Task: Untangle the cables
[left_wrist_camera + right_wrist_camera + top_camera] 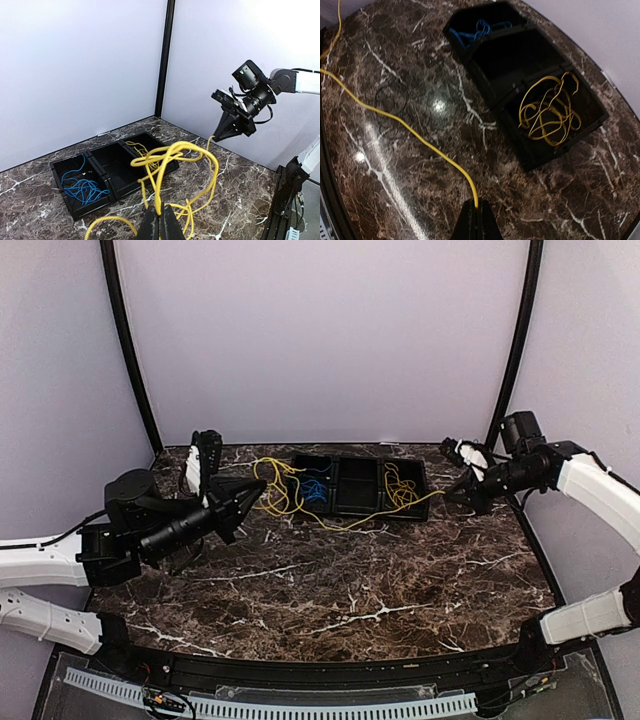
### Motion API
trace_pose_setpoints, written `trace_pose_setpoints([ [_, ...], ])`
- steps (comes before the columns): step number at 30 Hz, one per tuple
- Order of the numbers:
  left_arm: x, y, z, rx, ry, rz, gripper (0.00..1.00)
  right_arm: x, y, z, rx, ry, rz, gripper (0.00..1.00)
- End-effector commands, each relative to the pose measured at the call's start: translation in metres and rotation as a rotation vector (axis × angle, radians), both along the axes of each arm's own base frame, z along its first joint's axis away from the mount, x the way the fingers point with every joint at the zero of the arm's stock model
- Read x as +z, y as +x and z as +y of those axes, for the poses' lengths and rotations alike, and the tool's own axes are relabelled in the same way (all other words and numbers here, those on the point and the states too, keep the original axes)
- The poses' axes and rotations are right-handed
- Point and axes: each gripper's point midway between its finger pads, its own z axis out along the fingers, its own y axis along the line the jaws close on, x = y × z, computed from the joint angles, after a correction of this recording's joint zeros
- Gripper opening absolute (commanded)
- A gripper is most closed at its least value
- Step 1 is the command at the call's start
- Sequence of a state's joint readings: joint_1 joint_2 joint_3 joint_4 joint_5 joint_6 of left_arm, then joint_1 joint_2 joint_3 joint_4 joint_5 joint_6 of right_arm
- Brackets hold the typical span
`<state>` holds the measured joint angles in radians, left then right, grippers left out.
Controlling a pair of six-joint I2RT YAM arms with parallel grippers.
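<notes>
Left gripper (160,215) and right gripper (476,209) both pinch the yellow cable (395,120), which hangs between them near the tray (355,488). Pulling apart too hard could tighten its loops into a knot.

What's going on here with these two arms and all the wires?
Two robot arms are untangling cables on a marble table. The left claw is shut on a bunch of yellow cable loops, and the right claw is shut on a yellow strand running off toward that bunch. Between them, at the back, a black three-section tray holds a blue cable in its left section and a yellow coil in its right.
</notes>
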<state>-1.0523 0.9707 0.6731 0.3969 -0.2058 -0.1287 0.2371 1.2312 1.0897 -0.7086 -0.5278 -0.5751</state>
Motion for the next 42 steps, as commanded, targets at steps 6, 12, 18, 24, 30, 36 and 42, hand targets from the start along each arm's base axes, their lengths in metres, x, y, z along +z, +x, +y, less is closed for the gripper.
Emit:
trace_pose_setpoints([
  [6,-0.101,-0.007,0.004,-0.011,0.123,0.158,0.0,-0.083,-0.055,0.012,0.226,-0.17,0.098,0.46],
  [12,-0.154,-0.006,-0.004,-0.009,0.134,0.304,0.0,-0.109,-0.085,0.073,0.436,-0.249,0.111,0.6],
  [18,-0.197,-0.002,0.0,0.06,0.173,0.449,0.0,-0.128,-0.105,0.133,0.605,-0.243,0.101,0.61],
  [24,-0.216,-0.003,0.006,0.093,0.151,0.5,0.0,-0.144,-0.116,0.174,0.741,-0.326,0.004,0.6],
  [30,-0.221,-0.003,0.006,0.094,0.142,0.514,0.0,-0.155,-0.127,0.208,0.819,-0.356,-0.021,0.59],
  [36,-0.226,-0.002,0.013,0.13,0.139,0.53,0.0,-0.164,-0.134,0.234,0.876,-0.337,-0.012,0.59],
  [42,-0.23,-0.001,0.027,0.191,0.13,0.564,0.0,-0.168,-0.145,0.255,0.923,-0.277,0.032,0.59],
])
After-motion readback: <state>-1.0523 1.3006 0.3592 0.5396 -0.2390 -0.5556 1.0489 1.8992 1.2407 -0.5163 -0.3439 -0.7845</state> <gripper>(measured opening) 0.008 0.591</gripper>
